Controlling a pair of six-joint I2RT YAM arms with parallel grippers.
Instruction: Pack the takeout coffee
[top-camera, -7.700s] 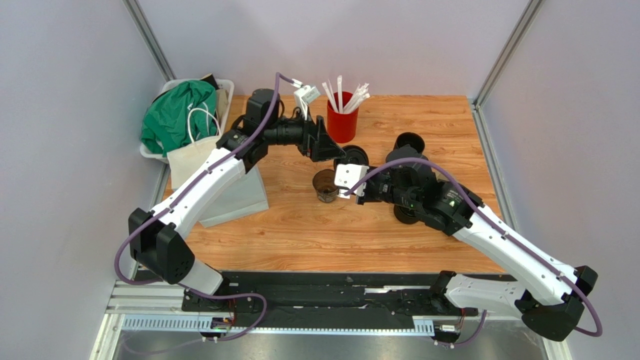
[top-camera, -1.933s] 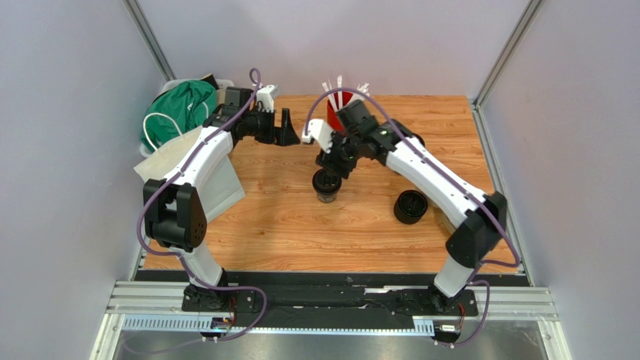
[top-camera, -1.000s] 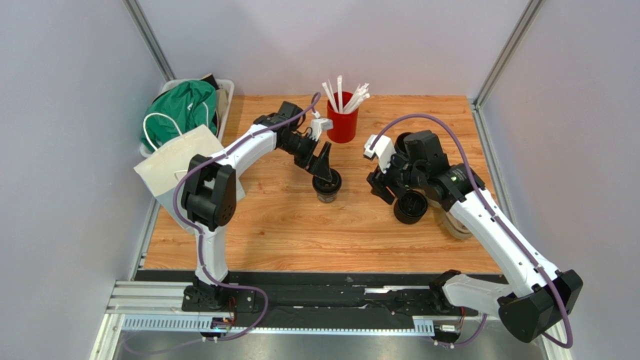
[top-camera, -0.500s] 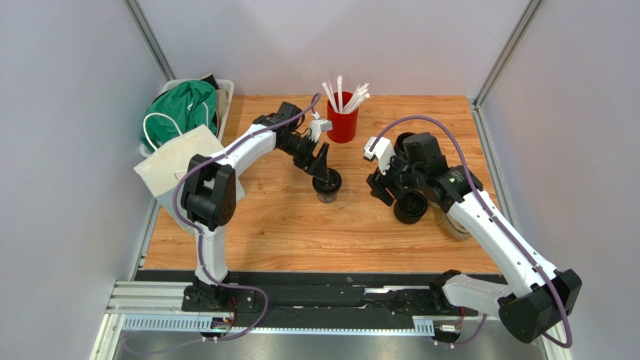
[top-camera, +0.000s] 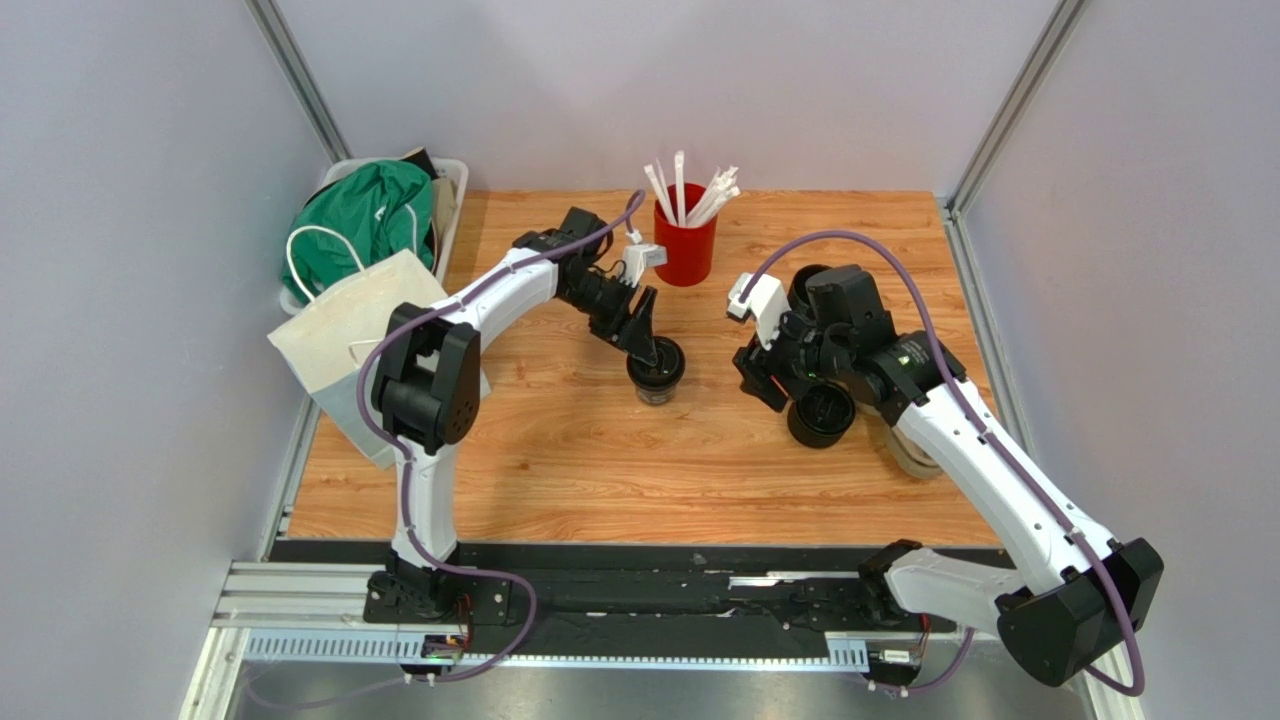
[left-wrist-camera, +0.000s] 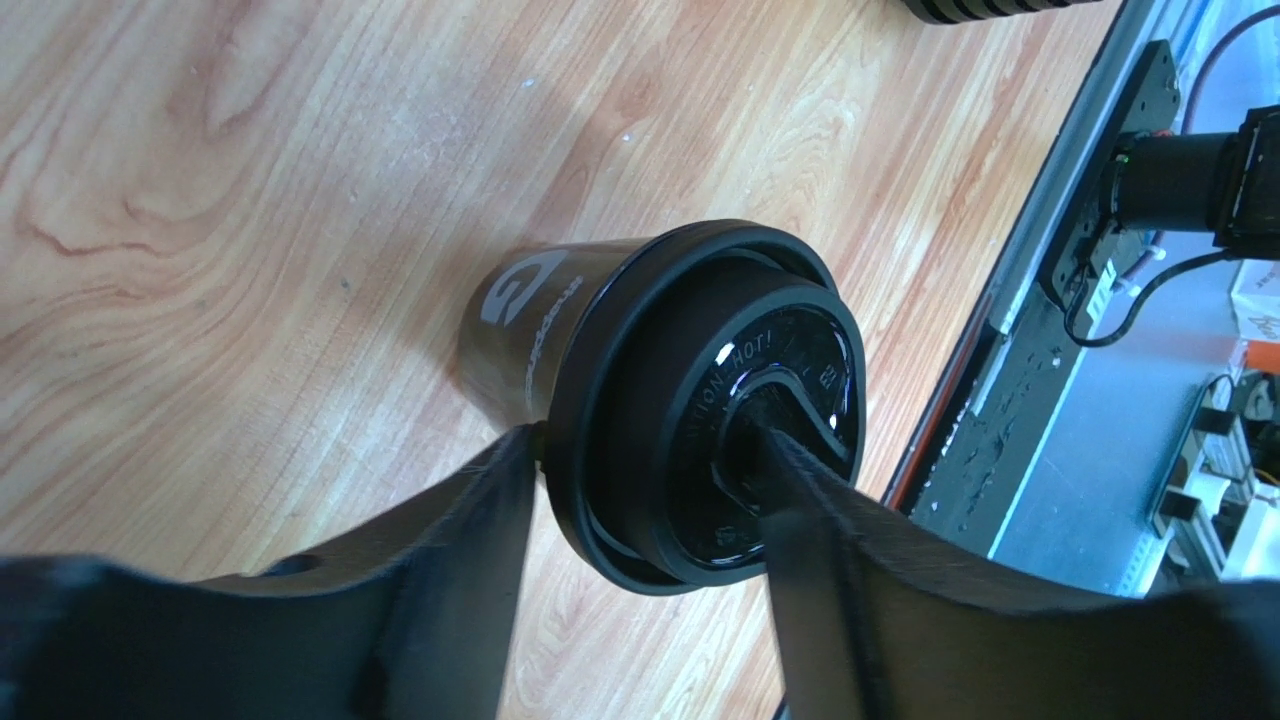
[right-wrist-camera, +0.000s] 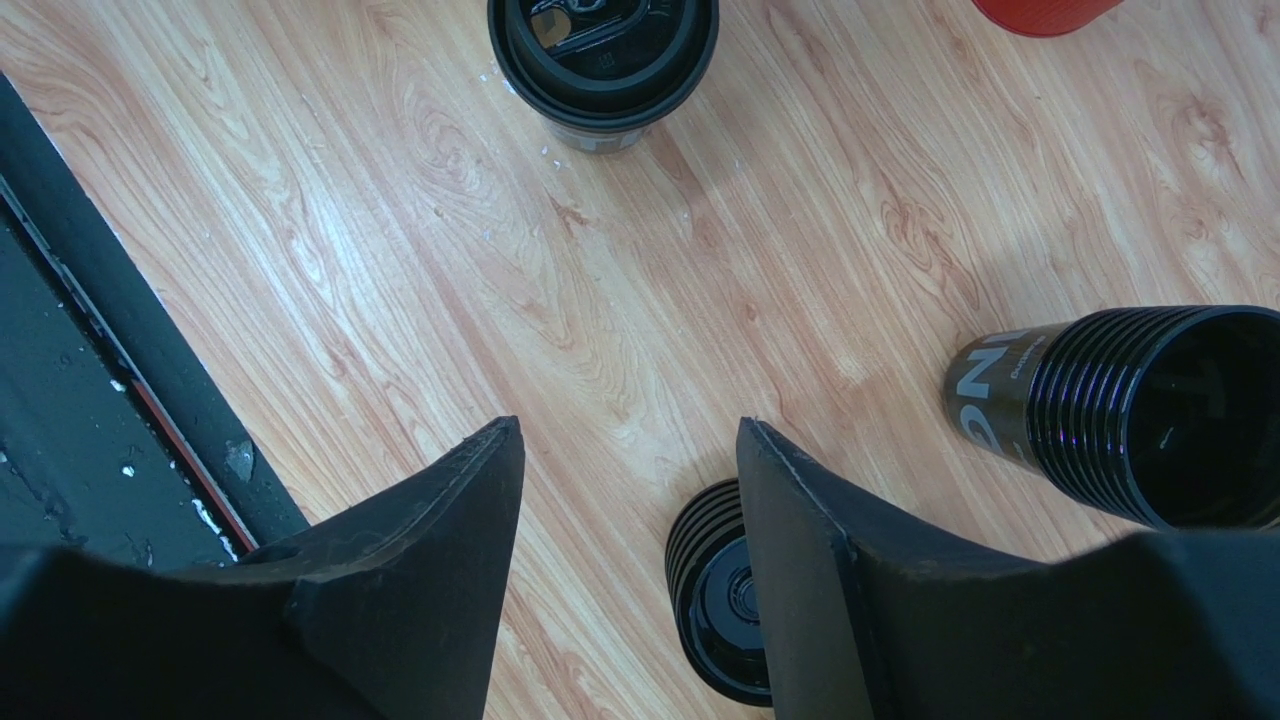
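One takeout coffee cup (top-camera: 657, 368) with its black lid on stands mid-table; it fills the left wrist view (left-wrist-camera: 706, 405). My left gripper (top-camera: 648, 345) (left-wrist-camera: 643, 443) comes down on it from the far left. One finger touches the outside of the lid's rim and the other rests in the recess on the lid's top. Two black ribbed stacks stand to the right, one (top-camera: 821, 416) (right-wrist-camera: 718, 600) of lids beside my right gripper (top-camera: 766, 378) (right-wrist-camera: 624, 435) and one (top-camera: 819, 281) (right-wrist-camera: 1142, 413) of cups behind the arm. The right gripper hangs open over bare wood.
A red cup of white straws (top-camera: 685, 248) stands at the back centre. A white paper bag (top-camera: 353, 323) and a basket of green cloth (top-camera: 368, 218) sit at the table's left edge. A pale round thing (top-camera: 911, 453) peeks from under the right forearm.
My left gripper's jaws have closed in from wide open onto the lidded cup's near rim. The right arm has hardly moved since half a second ago.
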